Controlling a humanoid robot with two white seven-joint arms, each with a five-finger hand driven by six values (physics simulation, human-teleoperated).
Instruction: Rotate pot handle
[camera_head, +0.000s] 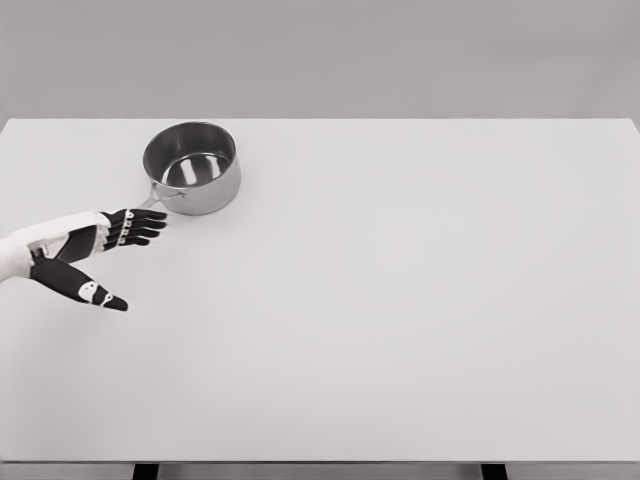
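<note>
A steel saucepan stands upright at the far left of the white table. Its short handle points toward the lower left and is partly covered by my fingers. My left hand comes in from the left edge, open, with the black fingers stretched out over the handle's end and the thumb spread well below. I cannot tell whether the fingers touch the handle. The right arm does not show.
The table's far edge runs just behind the pot. A grey wall lies beyond it. Two dark table legs show under the front edge.
</note>
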